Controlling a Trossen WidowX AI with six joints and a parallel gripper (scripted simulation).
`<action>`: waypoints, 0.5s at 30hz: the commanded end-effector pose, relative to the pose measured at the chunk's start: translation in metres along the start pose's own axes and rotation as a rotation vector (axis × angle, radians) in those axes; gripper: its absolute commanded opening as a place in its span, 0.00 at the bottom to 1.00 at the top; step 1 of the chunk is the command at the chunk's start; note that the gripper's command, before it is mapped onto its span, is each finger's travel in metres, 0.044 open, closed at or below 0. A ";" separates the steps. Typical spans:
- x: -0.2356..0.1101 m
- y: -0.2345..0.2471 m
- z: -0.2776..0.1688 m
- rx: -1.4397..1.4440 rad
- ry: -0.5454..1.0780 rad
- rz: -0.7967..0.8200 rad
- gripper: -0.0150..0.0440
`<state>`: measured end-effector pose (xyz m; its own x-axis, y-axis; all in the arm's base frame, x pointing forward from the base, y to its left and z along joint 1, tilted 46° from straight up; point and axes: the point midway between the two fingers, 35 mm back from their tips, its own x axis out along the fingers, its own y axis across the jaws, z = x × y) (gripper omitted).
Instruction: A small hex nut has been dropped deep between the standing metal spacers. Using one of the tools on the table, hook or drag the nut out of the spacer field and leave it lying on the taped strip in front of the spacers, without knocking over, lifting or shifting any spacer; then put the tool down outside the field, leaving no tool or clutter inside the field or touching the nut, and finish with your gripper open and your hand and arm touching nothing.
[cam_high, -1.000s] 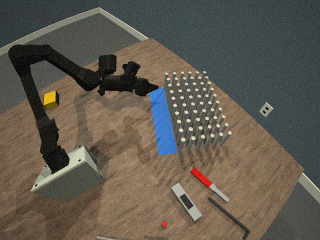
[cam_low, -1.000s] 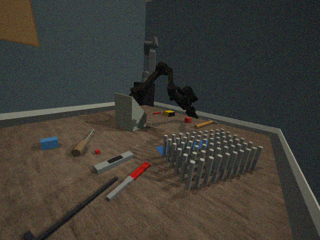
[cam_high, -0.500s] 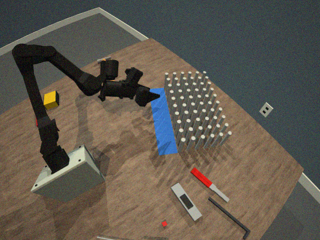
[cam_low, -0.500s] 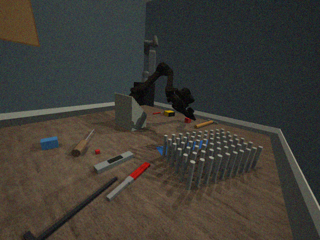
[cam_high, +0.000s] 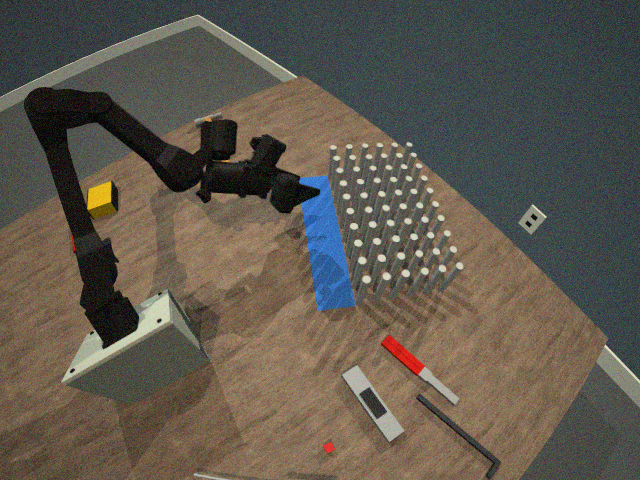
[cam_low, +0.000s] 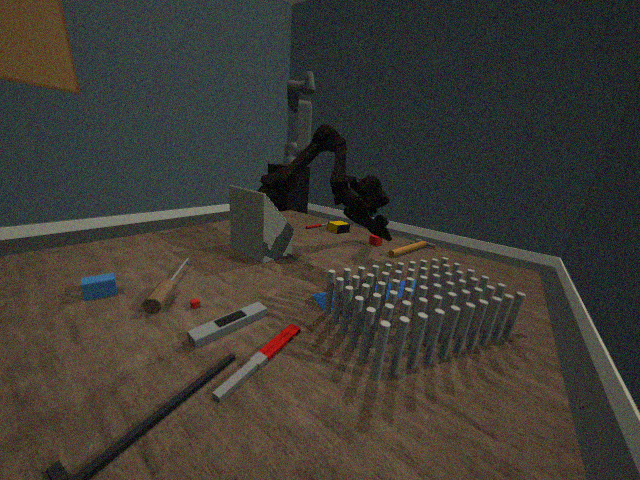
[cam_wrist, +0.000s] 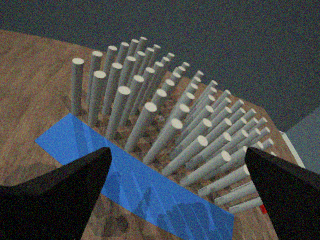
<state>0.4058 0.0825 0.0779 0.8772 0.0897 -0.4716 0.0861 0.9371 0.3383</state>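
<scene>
Tools lie well apart from the black parallel-jaw gripper, which hangs with fingers spread wide and empty over the far end of the blue taped strip. The long black L-shaped hook bar (probably the best reach) lies beyond the strip's opposite end, angled across the table. The small hex nut cannot be seen among the standing grey metal spacers; no containers appear.

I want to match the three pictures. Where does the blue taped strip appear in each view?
Top: the blue taped strip lies at the centre, left of the spacers, its far end under the open gripper.
Exterior: only slivers of it show behind the spacers, mid-frame.
Wrist: it crosses the lower middle diagonally, between the fingers.
Shared landmark: the spacers.
</scene>
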 end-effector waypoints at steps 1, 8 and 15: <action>0.000 -0.001 0.001 0.005 -0.004 -0.006 1.00; 0.002 -0.004 0.000 0.015 0.001 -0.013 1.00; 0.042 -0.109 -0.026 0.445 0.168 -0.290 1.00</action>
<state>0.4205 0.0369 0.0396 0.8014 -0.0021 -0.5982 0.3289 0.8368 0.4377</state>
